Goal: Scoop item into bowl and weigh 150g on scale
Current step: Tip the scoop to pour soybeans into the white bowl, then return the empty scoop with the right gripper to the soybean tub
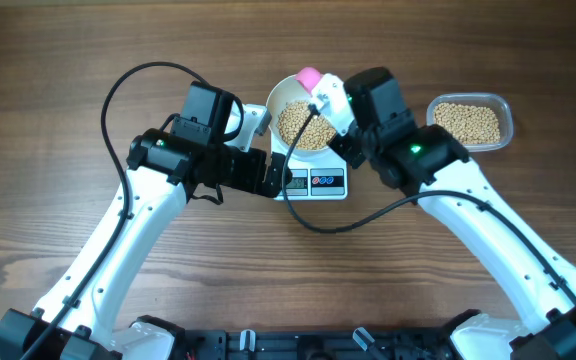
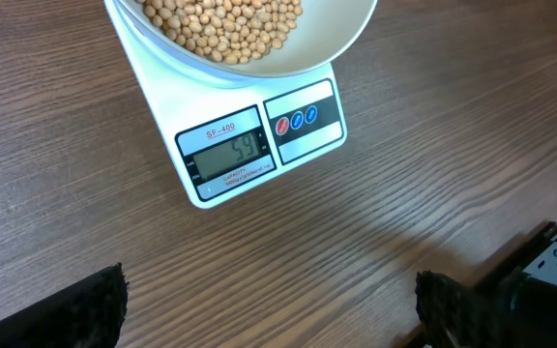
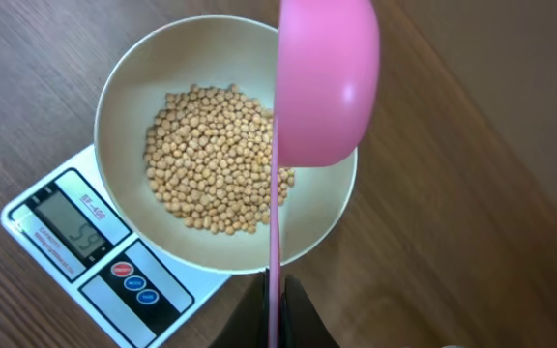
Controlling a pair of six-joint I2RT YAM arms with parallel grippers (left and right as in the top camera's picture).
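— Two tools; what does each one do?
— The right tool (image 3: 276, 311) is closed on the thin handle of a pink scoop (image 3: 325, 87), which hangs over the white bowl (image 3: 124, 106). The left tool (image 2: 274, 314) stands wide open and empty above the worktop (image 2: 433, 193), just at the left edge of the scale (image 2: 249, 155).
— And the beans (image 3: 211, 159)?
— A heap lies in the bowl, and the bowl sits on the scale. More beans lie in a clear container (image 1: 470, 122) at the right.
— Any writing?
— Red "SF-400" above the display; the digits look like 59.
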